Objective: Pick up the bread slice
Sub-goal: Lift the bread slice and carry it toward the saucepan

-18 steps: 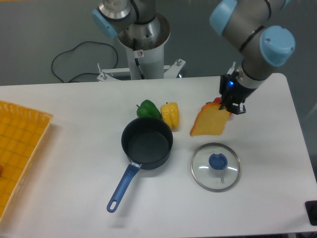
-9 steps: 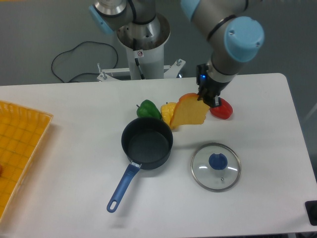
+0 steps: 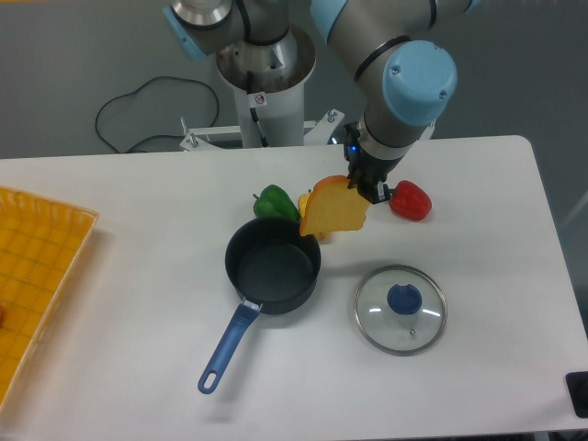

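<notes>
The gripper (image 3: 361, 184) has its fingers closed on one upper corner of the bread slice (image 3: 333, 209), and the slice hangs off the table (image 3: 138, 276), tilted, just above the far right rim of the pot (image 3: 273, 266). Taking the pot as the marker: a green pepper (image 3: 275, 200) sits just behind it, a bit of yellow pepper (image 3: 303, 202) peeks out behind the slice, a red pepper (image 3: 410, 200) lies off to the right beyond the gripper, a glass lid (image 3: 400, 308) rests to the right and nearer the front edge, and a yellow tray (image 3: 37, 266) sits well away to the left. From where I stand the pick looks essentially made, so the job now is to keep it. The hold is only on a corner, so the slice could swing or slip; I would keep the squeeze firm, move slowly and smoothly, and carry the hanging lower edge clear of the pot rim and the peppers.
</notes>
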